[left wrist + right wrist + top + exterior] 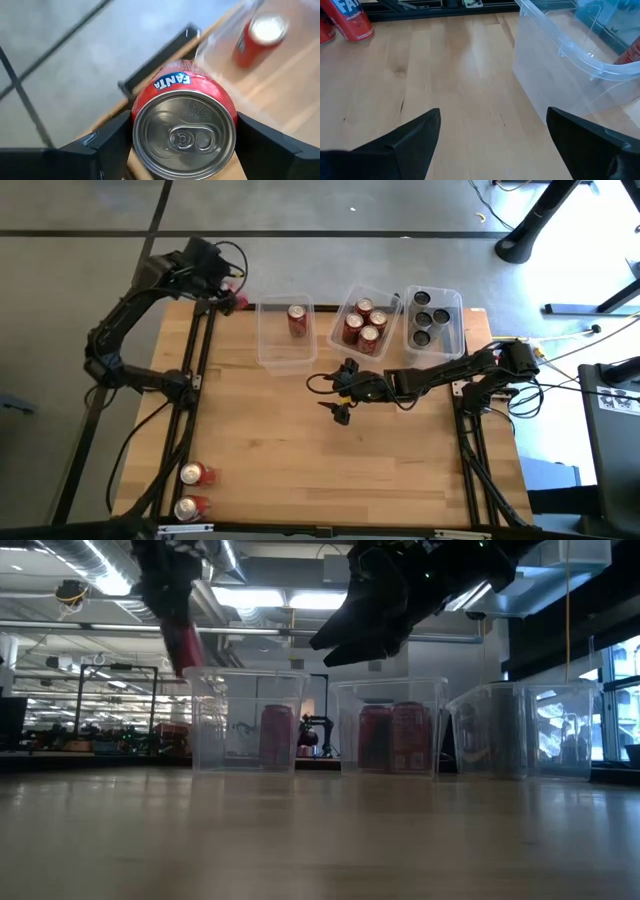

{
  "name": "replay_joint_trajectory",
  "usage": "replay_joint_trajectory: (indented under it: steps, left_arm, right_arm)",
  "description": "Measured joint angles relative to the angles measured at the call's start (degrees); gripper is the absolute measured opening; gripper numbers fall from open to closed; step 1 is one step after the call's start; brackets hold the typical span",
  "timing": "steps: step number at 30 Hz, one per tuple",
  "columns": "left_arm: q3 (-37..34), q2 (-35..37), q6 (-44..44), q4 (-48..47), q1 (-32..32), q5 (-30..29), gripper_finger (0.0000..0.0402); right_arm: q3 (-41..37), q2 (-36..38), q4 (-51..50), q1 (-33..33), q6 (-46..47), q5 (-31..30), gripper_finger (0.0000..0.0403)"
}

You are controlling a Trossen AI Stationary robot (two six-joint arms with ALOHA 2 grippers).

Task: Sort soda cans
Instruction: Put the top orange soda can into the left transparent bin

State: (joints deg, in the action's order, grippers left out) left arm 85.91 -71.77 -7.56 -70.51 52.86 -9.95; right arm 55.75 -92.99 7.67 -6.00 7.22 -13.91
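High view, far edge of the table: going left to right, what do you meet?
Left gripper holding a red can → left bin with one red can → middle bin with four red cans → right bin with black cans.

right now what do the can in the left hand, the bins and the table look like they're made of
Can in the left hand: looks like metal, with a shiny silver top with a pull tab and a glossy red printed body.
Bins: clear hard plastic, probably; a can shows through the walls.
Table: pale wood with visible grain and plank lines, smooth finish.
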Motion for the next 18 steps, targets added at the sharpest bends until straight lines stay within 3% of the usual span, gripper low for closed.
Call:
replay_joint_trajectory:
  steps: [7, 18]
  left_arm:
    - [0.3, 0.4, 2.0, 6.1, -4.6, 4.1, 0.0287]
    - [0.3, -5.5, 6.4, 9.7, -13.9, 3.8, 0.0288]
  right_arm:
    - [0.0, 0.0, 0.1, 0.0, 0.0, 0.0, 0.0360]
    - [0.0, 0.0, 0.3, 0.0, 0.0, 0.0, 0.0360]
